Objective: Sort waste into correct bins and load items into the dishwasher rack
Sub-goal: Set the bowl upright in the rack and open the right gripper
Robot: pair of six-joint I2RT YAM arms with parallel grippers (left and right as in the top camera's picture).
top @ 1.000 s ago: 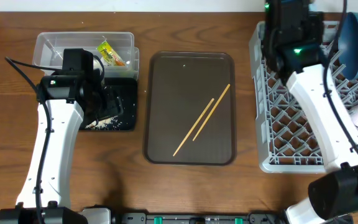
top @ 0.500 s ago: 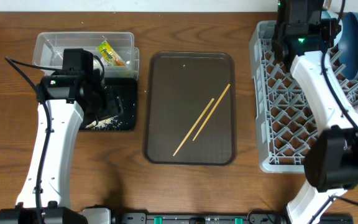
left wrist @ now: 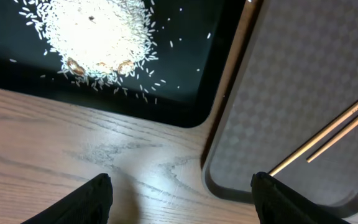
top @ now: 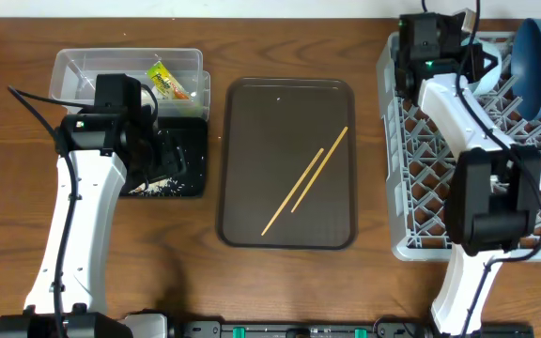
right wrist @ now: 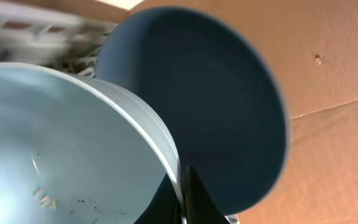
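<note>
The small light-blue bowl (right wrist: 61,143) is gripped by its rim in the closed right hand (right wrist: 182,193), over the far corner of the dishwasher rack (top: 440,188); it seems not yet set down. The dark-blue bowl (right wrist: 210,112) is already stood in the rack, just to the right of this hand. The snack wrapper (top: 165,80) is placed in the clear tub (top: 73,66), and the rice (left wrist: 98,31) in the black tray (left wrist: 185,93), just ahead of the open, empty left hand (left wrist: 182,193). The chopsticks (left wrist: 328,137) are left on the brown tray (left wrist: 278,93), to its right.

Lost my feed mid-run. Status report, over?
Left gripper open, empty, hovering by black tray. Right gripper shut on light-blue bowl rim, over rack beside dark-blue bowl. Chopsticks lie on brown tray, unloaded. No obstruction seen.
</note>
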